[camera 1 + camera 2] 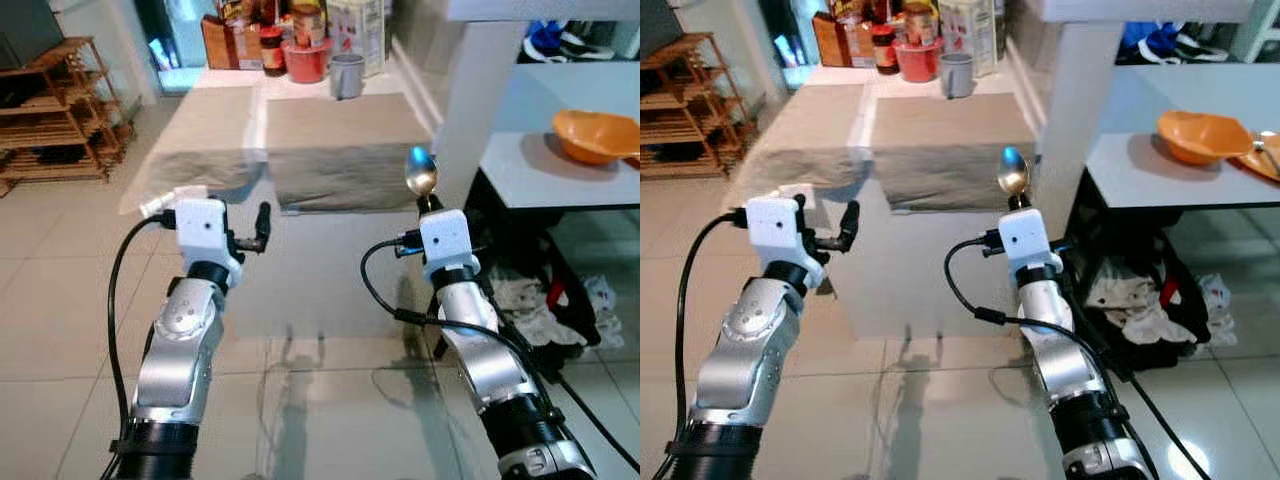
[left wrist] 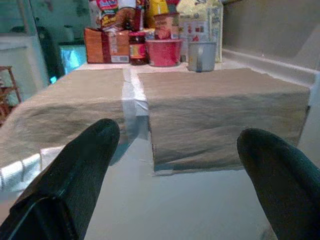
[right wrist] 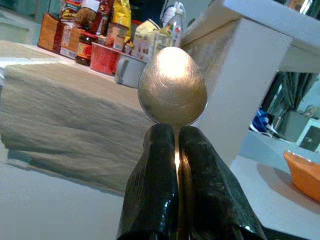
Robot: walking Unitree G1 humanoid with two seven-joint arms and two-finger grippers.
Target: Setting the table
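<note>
right wrist view: spoon (image 3: pixel 172 93) bowl close-up

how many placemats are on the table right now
2: the left placemat and the right placemat lie side by side on the white table, their near edges hanging over the step.

Soft, even indoor light; the glossy floor (image 1: pixel 300 400) mirrors pale glare at the bottom of the frame, and both wrist views are soft and grainy
</note>
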